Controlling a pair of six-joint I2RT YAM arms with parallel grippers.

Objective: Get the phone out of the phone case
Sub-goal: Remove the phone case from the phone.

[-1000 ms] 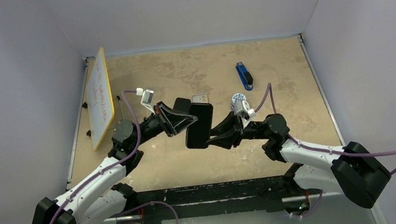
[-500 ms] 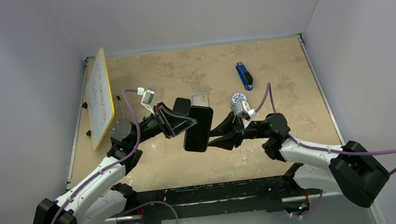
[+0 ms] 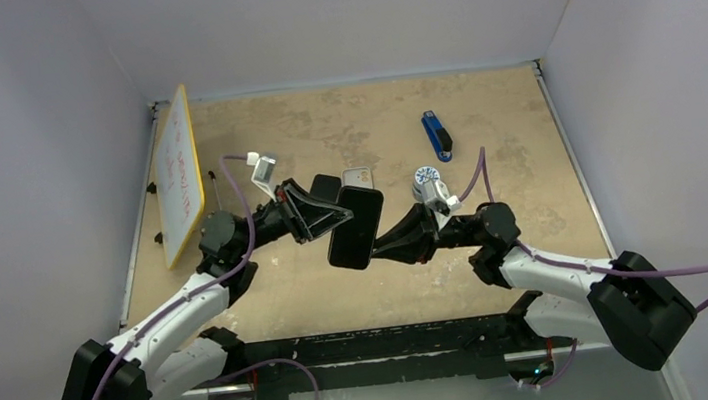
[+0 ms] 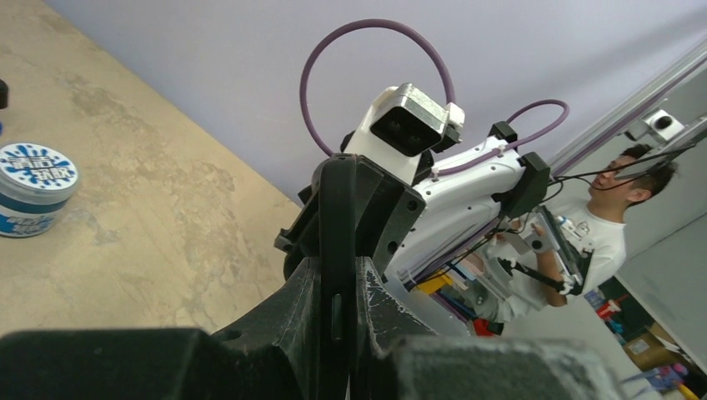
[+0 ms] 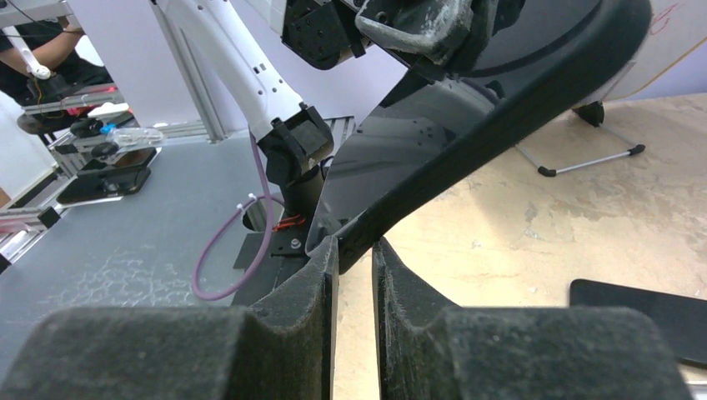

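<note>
**Both grippers hold the phone in the air over the table centre**

The black phone point(image 3: 353, 228) hangs above the middle of the table point(image 3: 520, 101) without touching it. It is tilted, and its long side runs from far to near. The left gripper point(image 3: 334, 217) is clenched on the phone's left edge. In the left wrist view its two fingers point(image 4: 283, 317) press a thin black edge between them. The right gripper point(image 3: 382, 247) is clenched on the near right part of the phone. In the right wrist view its pads point(image 5: 308, 283) pinch a thick matte rim around the glossy face, apparently the phone case point(image 5: 500, 125). I cannot tell if the phone sits fully inside it. A flat black slab point(image 5: 634, 308) lies on the table near the phone. A round tin point(image 3: 427, 184) stands to the right, a blue tool point(image 3: 437, 135) lies farther away, and a whiteboard point(image 3: 178, 175) stands at the left edge.
</note>
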